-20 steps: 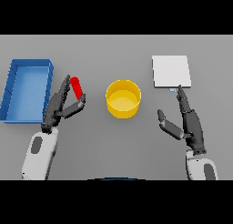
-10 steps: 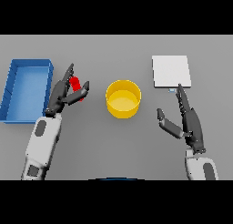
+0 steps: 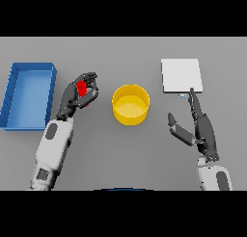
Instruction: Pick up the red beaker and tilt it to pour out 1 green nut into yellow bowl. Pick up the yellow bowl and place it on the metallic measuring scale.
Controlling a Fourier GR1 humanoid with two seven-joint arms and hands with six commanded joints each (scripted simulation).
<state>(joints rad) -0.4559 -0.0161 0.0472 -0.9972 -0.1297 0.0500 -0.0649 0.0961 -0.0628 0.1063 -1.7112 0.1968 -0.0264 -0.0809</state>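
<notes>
The red beaker shows as a small red patch inside my left hand, whose fingers and thumb are curled round it, left of the yellow bowl. Most of the beaker is hidden by the fingers, and I see no green nut. The bowl stands upright at the table's middle. The metallic scale is a flat pale square at the back right. My right hand rests open just in front of the scale, fingers straight and pointing at it.
A blue tray lies at the far left, beside my left arm. Bare grey table surrounds the bowl on all sides.
My left hand has closed round the red beaker. The right hand has hardly moved.
</notes>
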